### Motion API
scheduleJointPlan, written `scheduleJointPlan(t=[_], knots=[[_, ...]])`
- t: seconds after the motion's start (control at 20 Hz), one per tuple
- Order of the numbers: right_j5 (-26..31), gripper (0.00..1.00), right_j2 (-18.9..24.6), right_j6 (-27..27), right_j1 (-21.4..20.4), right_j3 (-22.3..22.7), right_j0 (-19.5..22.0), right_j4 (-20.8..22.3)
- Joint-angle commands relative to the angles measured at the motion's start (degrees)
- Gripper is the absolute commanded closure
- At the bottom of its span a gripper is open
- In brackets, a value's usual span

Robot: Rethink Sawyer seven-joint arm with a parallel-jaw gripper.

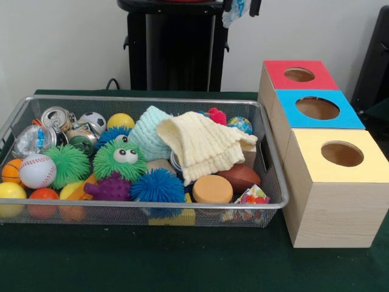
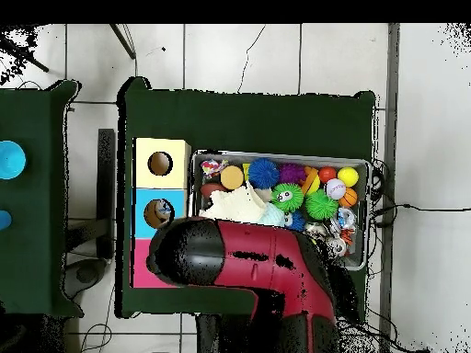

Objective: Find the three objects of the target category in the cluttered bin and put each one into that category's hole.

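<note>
The wire mesh bin (image 1: 146, 98) sits on the green table, full of toys; it also shows in the overhead view (image 2: 276, 154). One clear wrinkly plastic bottle (image 1: 31, 140) with a blue mark lies at the bin's left end, beside shiny metal cans (image 1: 56, 117). My gripper holds another such bottle; a cream cloth (image 1: 203, 146) and the toys cover much of the bin. My gripper (image 1: 238, 8) only shows its tips at the top edge, high above the table and apart from the bin. In the overhead view the red arm (image 2: 267, 262) hides it.
Three wooden boxes with round holes stand right of the bin: red top (image 1: 276, 74), blue top (image 1: 289, 112) and yellow top (image 1: 307, 149). The bin holds spiky balls, a baseball (image 1: 37, 170), a knitted hat (image 1: 146, 131) and a small football (image 1: 240, 176).
</note>
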State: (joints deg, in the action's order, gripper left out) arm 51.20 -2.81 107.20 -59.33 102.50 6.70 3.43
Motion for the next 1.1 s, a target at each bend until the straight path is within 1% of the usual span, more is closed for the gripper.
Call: scheduleJointPlan(t=[0.05, 0.55, 0.8, 0.9, 1.0, 1.1], knots=[[2.28, 1.0, -2.41, 15.14, 0.78, 4.85, -1.71, -2.48], [3.27, 1.0, -5.09, 14.71, 1.25, 3.97, -4.24, -3.91], [5.1, 1.0, -6.52, 15.65, 0.86, 3.21, -6.08, -4.38], [6.8, 1.0, -7.72, 17.74, -0.12, 3.07, -8.31, -4.76], [8.43, 1.0, -9.23, 22.21, -1.15, 3.06, -12.08, -5.5], [9.18, 1.0, -10.55, 27.82, -1.12, 2.8, -16.16, -6.85]])
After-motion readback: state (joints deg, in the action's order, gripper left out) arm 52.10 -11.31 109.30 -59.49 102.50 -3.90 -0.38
